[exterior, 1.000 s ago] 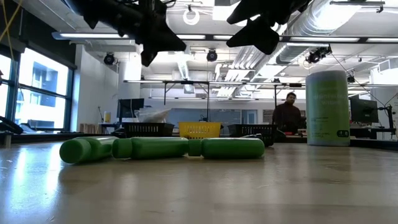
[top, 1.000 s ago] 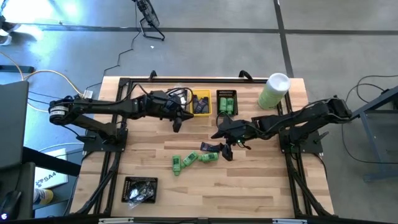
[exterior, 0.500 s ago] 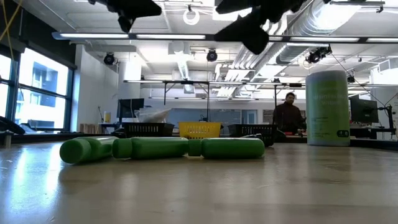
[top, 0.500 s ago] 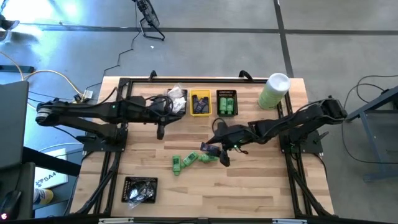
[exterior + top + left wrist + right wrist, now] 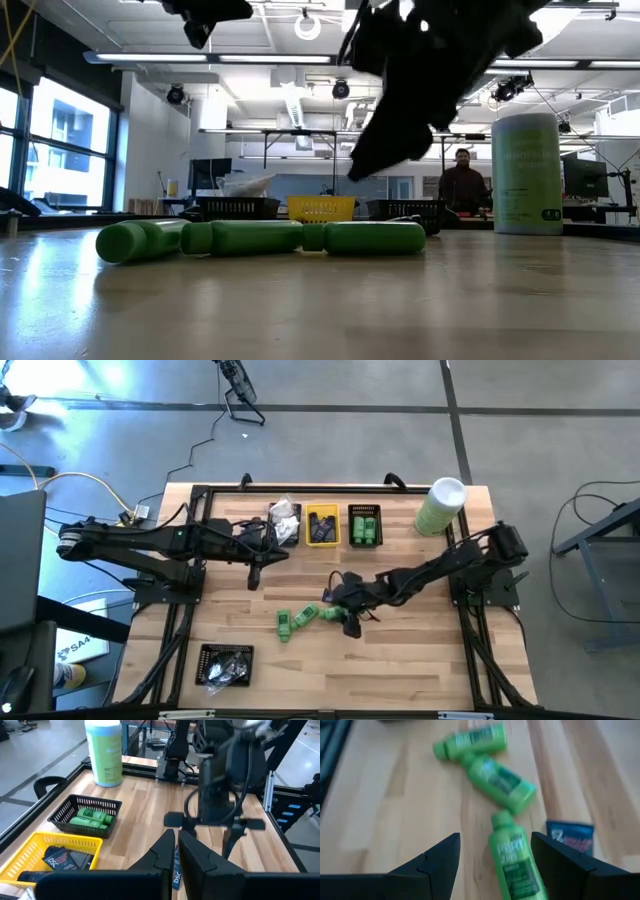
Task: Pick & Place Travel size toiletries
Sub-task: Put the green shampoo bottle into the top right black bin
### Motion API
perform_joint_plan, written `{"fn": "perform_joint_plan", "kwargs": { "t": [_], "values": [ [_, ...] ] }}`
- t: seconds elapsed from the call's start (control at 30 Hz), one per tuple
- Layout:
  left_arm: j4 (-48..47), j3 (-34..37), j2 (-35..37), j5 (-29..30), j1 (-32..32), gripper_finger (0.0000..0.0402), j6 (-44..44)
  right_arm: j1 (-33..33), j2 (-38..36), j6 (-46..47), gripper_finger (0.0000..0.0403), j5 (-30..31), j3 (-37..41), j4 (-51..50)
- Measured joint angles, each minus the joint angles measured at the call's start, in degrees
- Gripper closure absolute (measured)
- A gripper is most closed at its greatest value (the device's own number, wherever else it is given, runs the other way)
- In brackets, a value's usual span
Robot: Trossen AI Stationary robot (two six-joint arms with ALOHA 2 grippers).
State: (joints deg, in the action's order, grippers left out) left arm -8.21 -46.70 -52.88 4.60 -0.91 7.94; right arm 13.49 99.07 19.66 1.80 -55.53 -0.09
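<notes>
While the wooden table [image 5: 400, 660] carries every item, the largest on it is a pale-green cylinder with a white lid [image 5: 441, 506], standing upright at the far right corner. Along the far edge sit a black bin holding green bottles [image 5: 364, 526], a yellow bin holding dark tubes [image 5: 322, 526] and a heap of white packets [image 5: 285, 520]; another black bin [image 5: 224, 664] sits near the front left. Three loose green bottles [image 5: 312, 617] lie on their sides in a cluster at mid-table, with a dark blue packet [image 5: 570, 840] just beside them. The right gripper [image 5: 347, 615] hangs low over the nearest of those bottles, fingers spread wide to either side of it and apparently not yet touching. The left gripper [image 5: 252, 570] is raised above bare table near the far-edge bins, fingers pressed together and holding nothing. Beyond the table a person [image 5: 463, 184] is visible.
</notes>
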Motion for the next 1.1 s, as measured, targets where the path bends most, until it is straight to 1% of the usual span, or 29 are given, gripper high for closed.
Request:
{"fn": "perform_joint_plan", "kwargs": {
  "t": [0.2,0.37,0.47,0.6,0.73,0.93,1.1],
  "values": [
    [-1.5,0.0,0.0,0.0,0.0,0.0383,0.5,0.0,4.4,-0.5,0.0167,1.0,0.0,-0.3],
    [-2.6,0.0,0.0,0.0,0.1,0.0383,0.7,0.0,6.2,-3.6,0.0167,1.4,0.0,-0.6],
    [-2.5,0.0,0.0,0.0,0.1,0.0383,0.9,0.0,6.5,-5.1,0.0167,1.5,0.0,-1.9],
    [-2.6,0.0,0.0,0.0,0.1,0.0383,0.9,0.0,6.5,-5.9,0.0167,4.3,0.0,-4.2],
    [-2.5,0.0,0.0,0.0,0.1,0.0383,0.9,0.0,6.5,-6.4,0.0167,4.2,0.0,-4.2],
    [-2.5,0.0,0.0,0.0,0.1,0.0383,0.9,0.1,8.7,-6.2,0.0167,3.6,-0.2,-3.9],
    [-2.7,0.0,0.0,0.0,0.1,0.0383,1.2,0.5,9.0,-6.1,0.0167,4.8,-0.2,-3.5]
  ]
}}
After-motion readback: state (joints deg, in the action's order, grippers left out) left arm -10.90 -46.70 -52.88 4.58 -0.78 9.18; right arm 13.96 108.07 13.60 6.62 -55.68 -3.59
